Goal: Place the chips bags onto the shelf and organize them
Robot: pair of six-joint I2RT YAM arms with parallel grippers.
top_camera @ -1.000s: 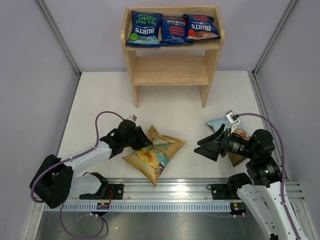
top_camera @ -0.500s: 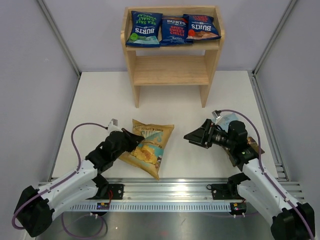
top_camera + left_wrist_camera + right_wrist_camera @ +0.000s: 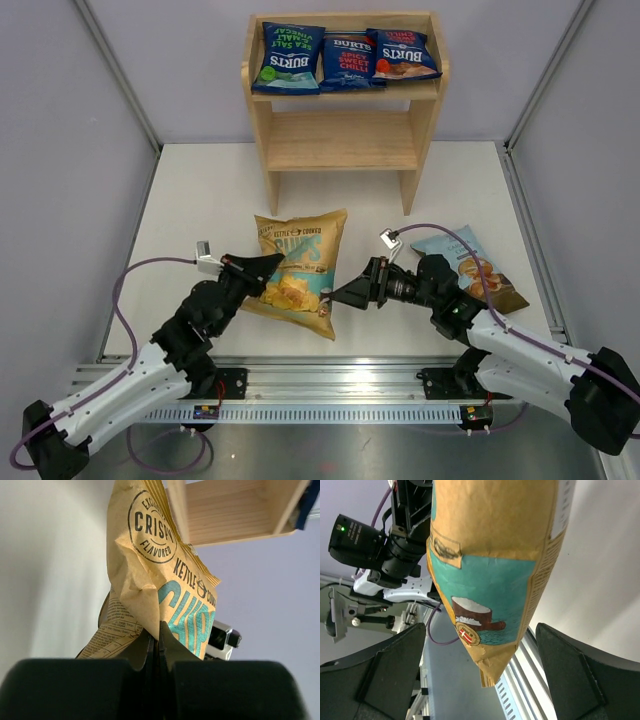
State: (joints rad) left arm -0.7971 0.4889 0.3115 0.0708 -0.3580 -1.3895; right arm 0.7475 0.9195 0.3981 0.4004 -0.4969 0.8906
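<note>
The tan chips bag (image 3: 300,268) is raised off the table, left of centre, printed face up. My left gripper (image 3: 262,270) is shut on its left edge; in the left wrist view the bag (image 3: 150,570) rises from the closed jaws (image 3: 159,630). My right gripper (image 3: 340,297) is open at the bag's lower right corner, and that corner (image 3: 495,555) hangs between its spread fingers (image 3: 485,660) without touching them. A light-blue-and-brown bag (image 3: 468,268) lies flat at the right. Three dark-blue Burts bags (image 3: 288,58) (image 3: 348,60) (image 3: 402,53) lie on top of the wooden shelf (image 3: 345,140).
The shelf's lower tier (image 3: 342,152) holds nothing. An aluminium rail (image 3: 340,385) runs along the table's near edge. Grey walls stand at both sides. Purple cables (image 3: 150,265) loop from each arm. The right arm's wrist camera (image 3: 370,540) shows behind the bag in the left wrist view.
My left gripper has closed on the tan bag, lifted it and turned it towards the shelf. My open right gripper has swung left from the light-blue bag to the tan bag's corner.
</note>
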